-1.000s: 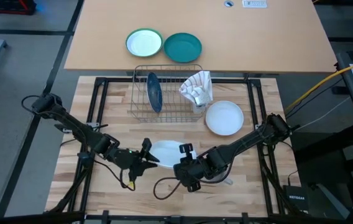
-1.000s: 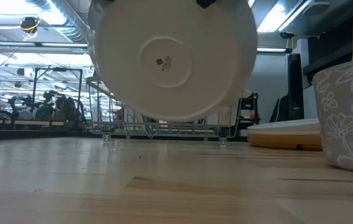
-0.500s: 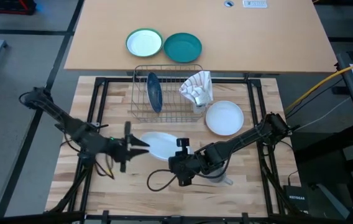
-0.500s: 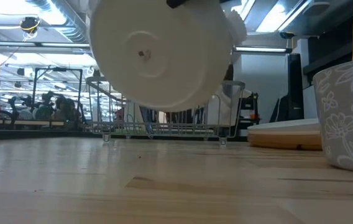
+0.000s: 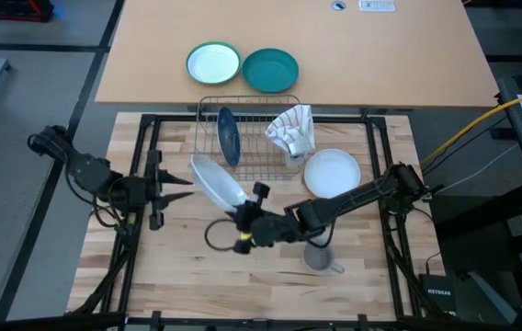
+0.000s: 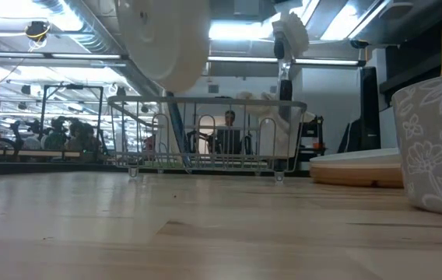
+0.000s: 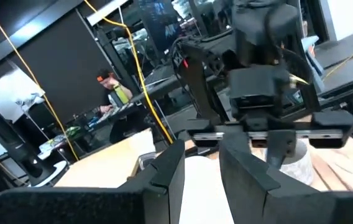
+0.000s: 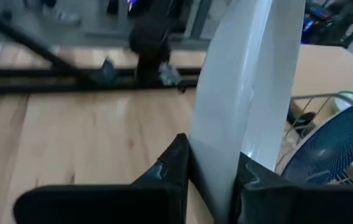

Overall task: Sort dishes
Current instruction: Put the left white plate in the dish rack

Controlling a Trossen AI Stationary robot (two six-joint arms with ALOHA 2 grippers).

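Note:
My right gripper [image 5: 240,219] is shut on a white plate [image 5: 217,182], lifted and tipped on edge near the table's middle, just in front of the wire dish rack [image 5: 247,138]. The plate shows high up in the low view [image 6: 166,39]. A dark blue plate [image 5: 228,136] stands on edge in the rack. My left gripper [image 5: 180,188] is open and empty to the left of the white plate, pointing at it. A grey patterned mug [image 5: 321,256] stands on the table under my right arm. Another white plate [image 5: 332,175] lies on a tan plate [image 6: 357,173] right of the rack. My right gripper pinches the white plate's rim [image 8: 214,143] between its two fingers, one on each face. The fingers come roughly level from the table's right and near side. The plate is lifted clear of the table and stands steeply on edge beyond the fingers.
A green-rimmed white plate [image 5: 213,64] and a teal plate [image 5: 270,70] lie on the far table behind the rack. A white patterned item [image 5: 293,129] sits in the rack's right end. Bare wood lies at the table's near left.
My right gripper has raised the white plate higher and carried it left and toward the rack, tipping it from flat up onto its edge. My left gripper has drawn back toward the table's left and far side, away from the plate.

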